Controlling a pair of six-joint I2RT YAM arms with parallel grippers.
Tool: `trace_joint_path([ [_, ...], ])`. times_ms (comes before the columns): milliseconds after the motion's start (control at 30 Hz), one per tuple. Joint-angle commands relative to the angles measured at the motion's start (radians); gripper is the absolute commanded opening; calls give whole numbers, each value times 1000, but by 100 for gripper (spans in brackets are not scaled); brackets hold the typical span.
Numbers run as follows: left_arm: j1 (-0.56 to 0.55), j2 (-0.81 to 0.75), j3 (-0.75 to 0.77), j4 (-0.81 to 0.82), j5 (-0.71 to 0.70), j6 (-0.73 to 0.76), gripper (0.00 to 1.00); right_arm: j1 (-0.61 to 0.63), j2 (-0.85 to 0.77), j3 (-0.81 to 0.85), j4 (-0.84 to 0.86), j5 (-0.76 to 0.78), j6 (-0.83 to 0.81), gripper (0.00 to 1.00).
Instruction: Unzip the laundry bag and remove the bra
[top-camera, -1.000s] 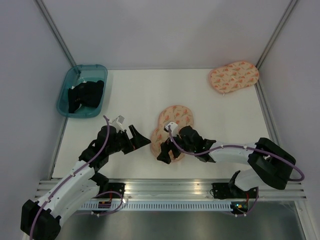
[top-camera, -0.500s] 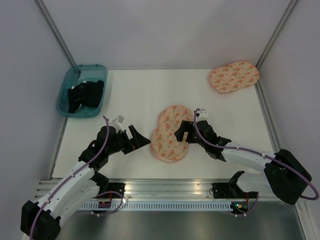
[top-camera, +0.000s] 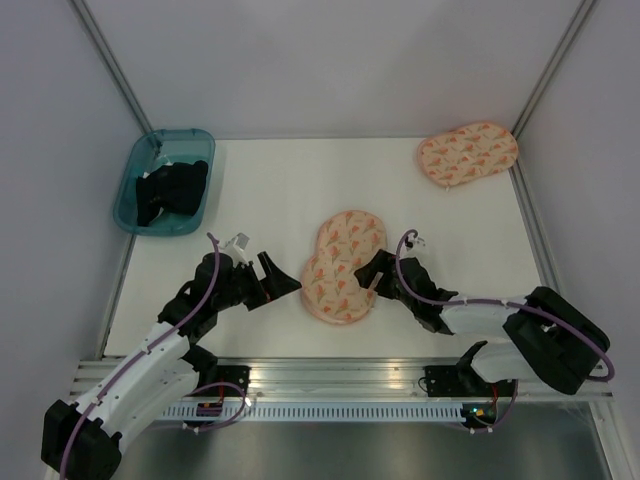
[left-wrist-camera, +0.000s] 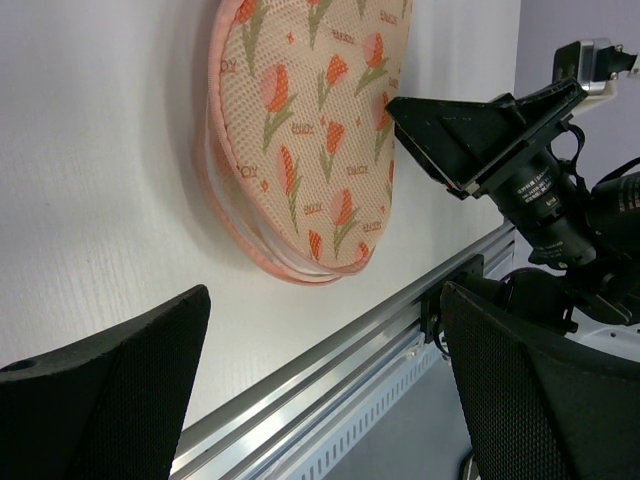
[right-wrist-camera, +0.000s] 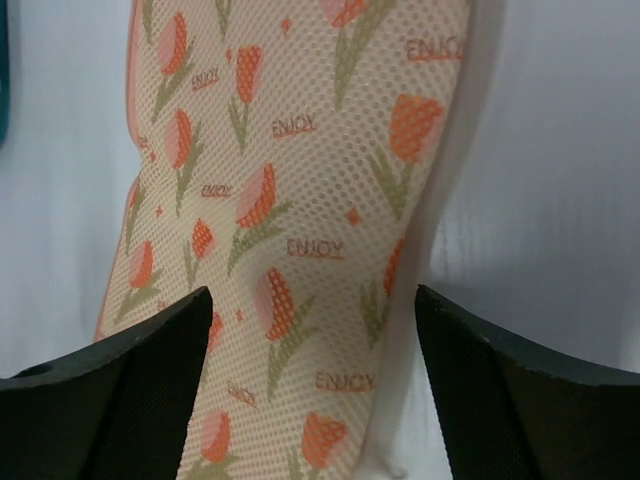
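The laundry bag, a peach pouch with orange-red tulip print, lies flat mid-table. It also shows in the left wrist view and the right wrist view. My left gripper is open and empty just left of the bag's near end; its jaws stand wide in its own view. My right gripper is open and empty at the bag's right edge, low over it. No bra shows on the table. Black garments lie in a teal bin.
The teal bin stands at the far left. A second peach printed pouch lies at the far right corner. Grey walls enclose the white table. An aluminium rail runs along the near edge.
My right gripper has drawn back from over the bag's near end to its right edge. The left arm and the bag have stayed still.
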Motion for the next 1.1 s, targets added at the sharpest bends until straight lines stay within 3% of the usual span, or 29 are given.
trace_joint_path([
  [0, -3, 2, -4, 8, 20, 5, 100, -6, 114, -13, 105, -64, 94, 85],
  [133, -3, -6, -1, 0, 17, 5, 100, -7, 232, 14, 191, -98, 102, 61],
  [167, -3, -7, -1, -5, 15, 6, 100, -9, 238, 28, 187, -94, 101, 40],
  [233, -3, -15, 0, -12, 12, 8, 100, -9, 229, 42, 138, -64, 91, 19],
  [267, -3, -15, 2, -14, 10, 8, 100, -9, 219, 54, 115, -49, 84, 2],
  [433, -3, -18, 7, -18, 9, 11, 100, -29, 97, 80, -39, 27, 30, 0],
  [667, -3, -4, 11, -17, 18, 9, 100, -184, -35, 198, -226, 50, -114, 1],
  [800, -3, -6, 8, -17, 16, 6, 100, -259, 49, 352, -367, 57, -232, 1],
  [1067, -2, -6, 3, -14, 16, 5, 100, -366, 330, 825, -571, 108, -421, 0],
])
